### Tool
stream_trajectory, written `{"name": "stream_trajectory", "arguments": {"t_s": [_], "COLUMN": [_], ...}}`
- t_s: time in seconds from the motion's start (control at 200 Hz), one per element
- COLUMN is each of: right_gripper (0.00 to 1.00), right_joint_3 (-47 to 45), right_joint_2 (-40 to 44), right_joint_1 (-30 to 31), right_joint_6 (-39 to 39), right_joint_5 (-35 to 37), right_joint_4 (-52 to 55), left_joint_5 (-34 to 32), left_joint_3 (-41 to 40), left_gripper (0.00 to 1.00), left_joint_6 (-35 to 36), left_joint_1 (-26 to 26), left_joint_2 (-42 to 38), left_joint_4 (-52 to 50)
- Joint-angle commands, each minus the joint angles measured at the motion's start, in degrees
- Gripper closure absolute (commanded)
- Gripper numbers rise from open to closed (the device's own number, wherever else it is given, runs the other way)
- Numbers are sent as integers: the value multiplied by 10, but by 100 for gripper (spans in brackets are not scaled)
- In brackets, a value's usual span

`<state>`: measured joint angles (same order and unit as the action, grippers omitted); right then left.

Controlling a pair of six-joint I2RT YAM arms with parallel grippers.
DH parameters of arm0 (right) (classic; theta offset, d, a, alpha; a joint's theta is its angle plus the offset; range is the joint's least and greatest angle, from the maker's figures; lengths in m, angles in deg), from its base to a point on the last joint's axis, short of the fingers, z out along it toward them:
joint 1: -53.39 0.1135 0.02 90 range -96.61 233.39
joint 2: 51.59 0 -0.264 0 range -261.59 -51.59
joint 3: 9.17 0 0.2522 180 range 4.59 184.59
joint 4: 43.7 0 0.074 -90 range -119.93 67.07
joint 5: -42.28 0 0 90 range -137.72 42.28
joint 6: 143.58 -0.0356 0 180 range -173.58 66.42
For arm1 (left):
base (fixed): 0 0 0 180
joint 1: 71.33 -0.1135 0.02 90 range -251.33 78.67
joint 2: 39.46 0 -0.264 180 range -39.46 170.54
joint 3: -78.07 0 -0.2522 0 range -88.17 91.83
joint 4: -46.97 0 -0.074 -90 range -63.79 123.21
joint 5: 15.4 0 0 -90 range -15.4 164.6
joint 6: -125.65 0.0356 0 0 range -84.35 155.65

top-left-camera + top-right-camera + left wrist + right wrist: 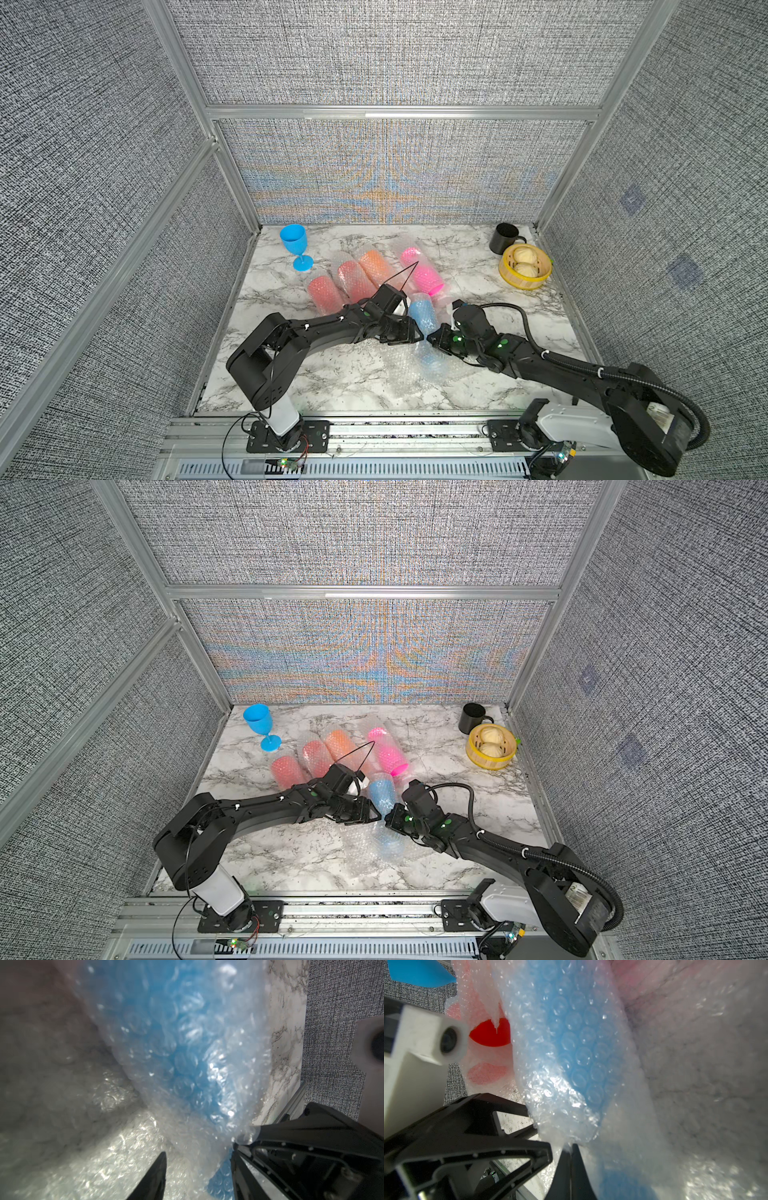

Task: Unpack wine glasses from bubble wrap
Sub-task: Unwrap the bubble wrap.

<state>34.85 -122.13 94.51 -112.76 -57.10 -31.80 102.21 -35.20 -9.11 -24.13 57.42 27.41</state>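
Here: two buns (524,254) in yellow basket (524,283); blue goblet (423,315) inside bubble wrap (392,370).

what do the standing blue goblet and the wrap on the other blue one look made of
The blue goblet: probably plastic; opaque, smooth, evenly bright. The bubble wrap: thin clear plastic film; rows of air bubbles, glinting creases, blue showing through.

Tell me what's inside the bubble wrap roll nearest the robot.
A blue wine glass shows through the bubble wrap. Only blurred blue colour comes through. The wrap hides its rim, stem and foot, so which way it points cannot be told.
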Motion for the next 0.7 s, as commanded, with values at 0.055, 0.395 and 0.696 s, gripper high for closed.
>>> {"name": "stream_trajectory", "arguments": {"t_s": [0.055, 0.395, 0.696], "right_gripper": [100, 100, 100], "right_joint_3": [2, 11, 21], "right_joint_2": [-4, 50, 93], "right_joint_1": [-3, -14, -14], "right_joint_6": [-1, 63, 138], "right_joint_5": [-11, 38, 117], "right_joint_4": [-11, 99, 231], "left_joint_5": [36, -31, -63], "left_joint_3": [19, 16, 19], "left_gripper": [56, 100, 100], "left_joint_6": [11, 54, 73], "left_joint_1": [2, 2, 1], "left_joint_2": [30, 1, 0], "left_joint_4": [19, -54, -103]}}
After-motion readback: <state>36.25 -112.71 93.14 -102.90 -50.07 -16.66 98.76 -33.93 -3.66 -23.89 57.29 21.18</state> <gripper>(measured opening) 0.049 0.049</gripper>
